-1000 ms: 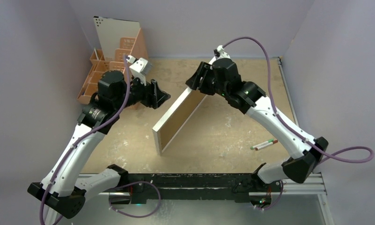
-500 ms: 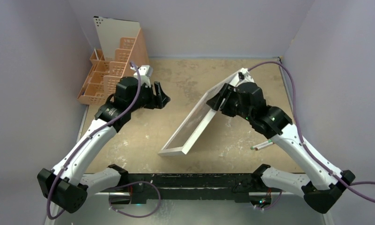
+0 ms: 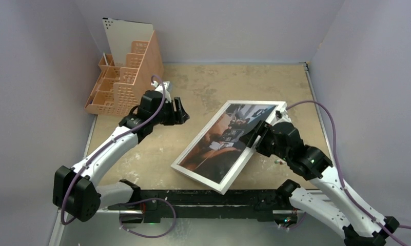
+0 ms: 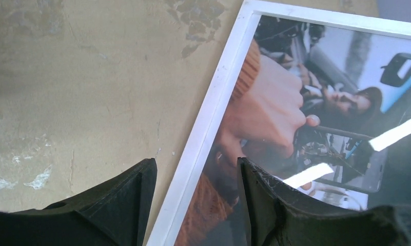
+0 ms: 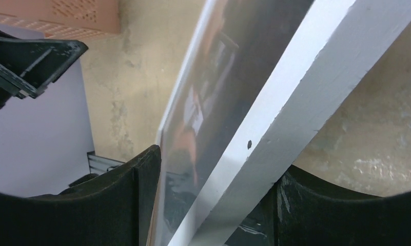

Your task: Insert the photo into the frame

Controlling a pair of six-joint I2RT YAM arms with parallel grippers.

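Frame (image 3: 199, 177), stiff but breakable, photo (image 3: 223, 136) under slick pane: my right pincer (image 3: 254, 138) pinches its white rim; left pincer (image 3: 180, 110) spread.

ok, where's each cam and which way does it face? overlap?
Top external: fixed above and behind the bases, looking down on the table; both arms show, right gripper clamping the frame with the photo face up.
Left wrist: on the left arm, looking down past its open left gripper at the frame's white edge and the photo.
Right wrist: on the right arm, looking along the frame rail between its fingers.
Shared: all three see the frame and photo.
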